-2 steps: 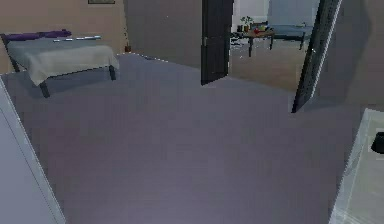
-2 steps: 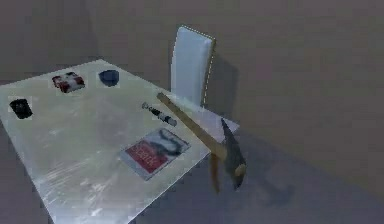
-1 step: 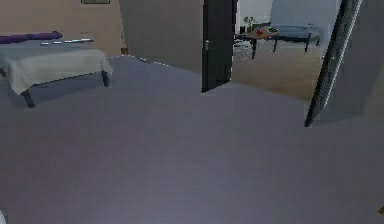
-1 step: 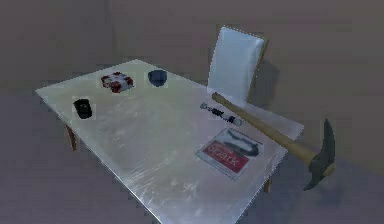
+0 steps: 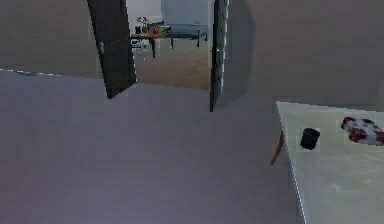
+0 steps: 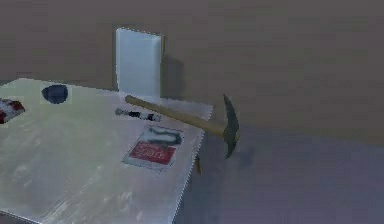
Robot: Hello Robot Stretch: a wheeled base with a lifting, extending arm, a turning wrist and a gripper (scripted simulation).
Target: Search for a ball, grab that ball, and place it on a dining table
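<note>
Where the ball is: cannot tell; search not yet done, perhaps try the doorway (image 5: 170,60).
Ball's handling: probably light, smooth, apt to roll; grip across its widest middle.
Tool: state cannot be told.
Table (image 6: 70,160): carries a pickaxe (image 6: 180,116), head overhanging.

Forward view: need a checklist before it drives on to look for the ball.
1. Doorway passable: ok, the left door and right door stand open.
2. Floor up to it: ok, bare.
3. Ball identified: not ok. The table carries a dark cup-like thing, a red-and-white item, a card and a long-handled tool, none ball-shaped.
4. Tool overhang: not ok, its dark head juts past the table's edge.
5. Clearance to the table's corner when turning: cannot tell.
6. Next room worth searching: cannot tell, a farther table with small things stands there.
</note>
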